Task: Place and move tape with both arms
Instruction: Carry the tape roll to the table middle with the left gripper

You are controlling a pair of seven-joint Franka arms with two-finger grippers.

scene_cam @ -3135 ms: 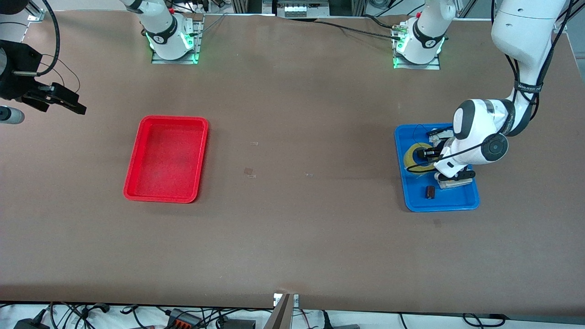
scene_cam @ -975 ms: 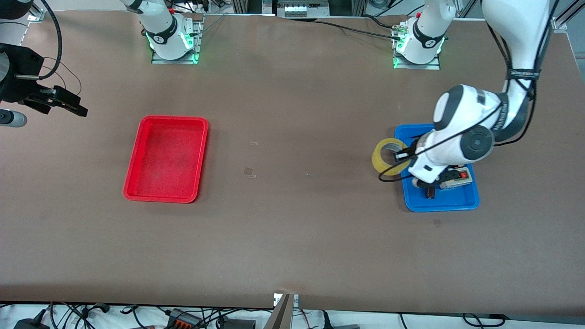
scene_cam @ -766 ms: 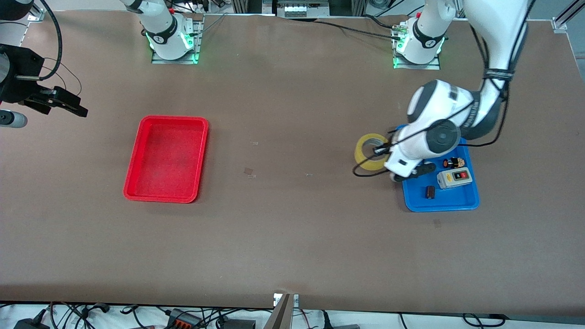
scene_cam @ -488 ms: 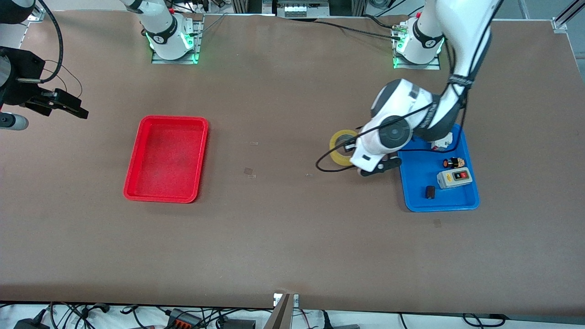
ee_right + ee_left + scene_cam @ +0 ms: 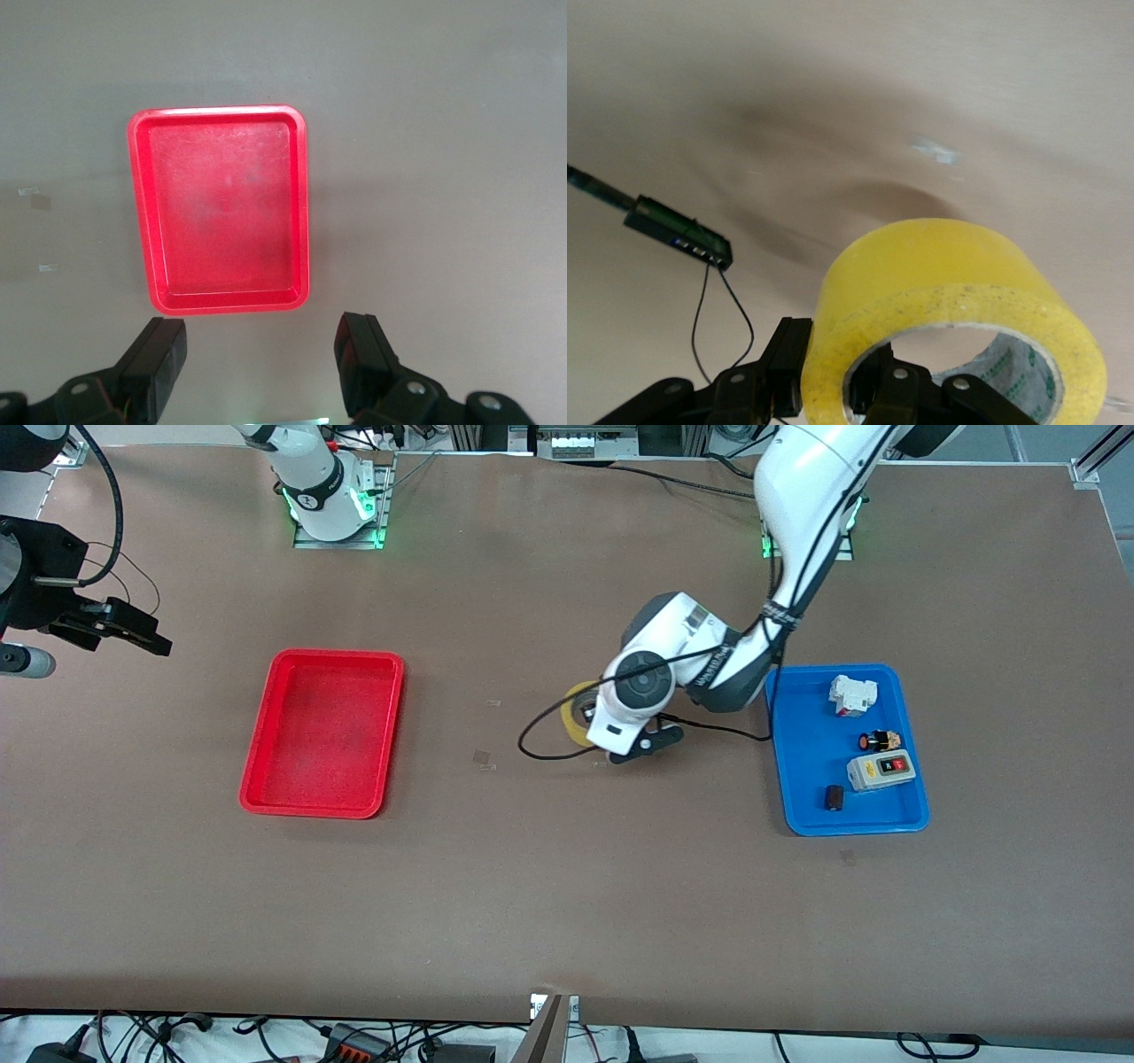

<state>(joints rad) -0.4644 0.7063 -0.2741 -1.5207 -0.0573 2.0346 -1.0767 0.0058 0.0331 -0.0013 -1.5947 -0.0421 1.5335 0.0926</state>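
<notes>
The tape [image 5: 576,707] is a wide yellow roll with a grey core. My left gripper [image 5: 592,719] is shut on its wall and holds it over the bare table between the two trays, about the table's middle. In the left wrist view the tape [image 5: 948,283] fills the lower part, and the left gripper [image 5: 833,376] has one finger outside the ring and one inside it. My right gripper [image 5: 133,631] is open and empty, high over the right arm's end of the table. The right wrist view shows this gripper [image 5: 261,363] with nothing between its fingers.
An empty red tray [image 5: 323,735] lies toward the right arm's end and also shows in the right wrist view [image 5: 221,212]. A blue tray [image 5: 806,771] toward the left arm's end holds a white part [image 5: 852,694], a grey switch box [image 5: 880,770] and a small black cylinder [image 5: 833,798].
My left gripper has lifted the tape out of the blue tray and carried it toward the table's middle. The right arm has hardly moved.
</notes>
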